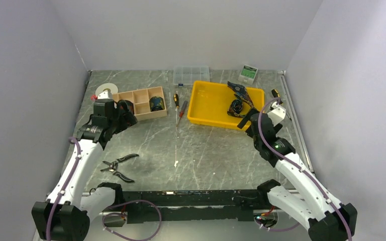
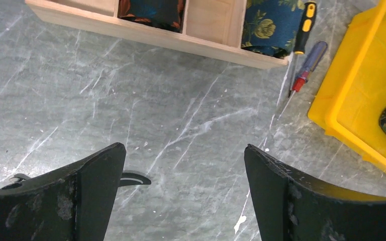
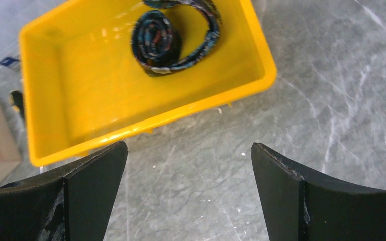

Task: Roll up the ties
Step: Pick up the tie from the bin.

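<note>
A partly coiled tie [image 3: 161, 42] with its loose tail curving round it lies in the yellow tray [image 3: 80, 100], also seen from above as a coil [image 1: 236, 106] beside its loose tail [image 1: 240, 90]. Two rolled ties [image 2: 153, 12] [image 2: 269, 27] sit in compartments of the wooden box [image 2: 146, 32]. My left gripper [image 2: 183, 150] hangs open over bare marble just in front of the box, and from above this left gripper [image 1: 124, 113] is at the box's near left corner. My right gripper [image 3: 188, 145] is open and empty above the table just short of the tray's near rim.
Two screwdrivers [image 2: 306, 30] lie between the box and the tray. Black-handled pliers [image 1: 118, 165] rest on the table near the left arm. A clear compartment case [image 1: 191, 75], a small green-and-white packet [image 1: 249, 74] and a white tape roll [image 1: 106, 90] stand along the back.
</note>
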Tool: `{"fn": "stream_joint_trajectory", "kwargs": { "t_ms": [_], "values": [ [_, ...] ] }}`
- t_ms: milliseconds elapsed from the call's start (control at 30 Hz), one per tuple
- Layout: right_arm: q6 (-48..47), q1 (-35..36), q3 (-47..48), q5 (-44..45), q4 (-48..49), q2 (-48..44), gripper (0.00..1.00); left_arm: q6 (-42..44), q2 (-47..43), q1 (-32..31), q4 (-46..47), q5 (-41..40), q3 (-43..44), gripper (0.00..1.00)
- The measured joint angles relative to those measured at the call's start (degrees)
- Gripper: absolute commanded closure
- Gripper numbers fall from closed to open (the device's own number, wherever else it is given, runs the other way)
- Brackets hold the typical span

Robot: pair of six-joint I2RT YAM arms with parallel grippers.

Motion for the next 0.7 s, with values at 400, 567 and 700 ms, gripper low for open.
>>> {"fn": "stream_joint_trajectory", "kwargs": {
  "t_ms": [400,567,700],
  "values": [
    [-9.97,0.07,-2.99,-10.8,9.77,-7.89,0.0,1.79,-3.28,-1.33,1.38,1.09,0.0,0.06],
    [-11.85,0.07,0.17,-13.46,10.27,-2.86,0.03,1.7,-5.73,-1.88,1.86,1.95,-0.17,0.06],
    [-13.22,-0.07,8.79,-11.54,10.47,9.62,0.06,1.73,-8.24,-2.8,2.84,1.92,-0.33,0.06]
  ]
}}
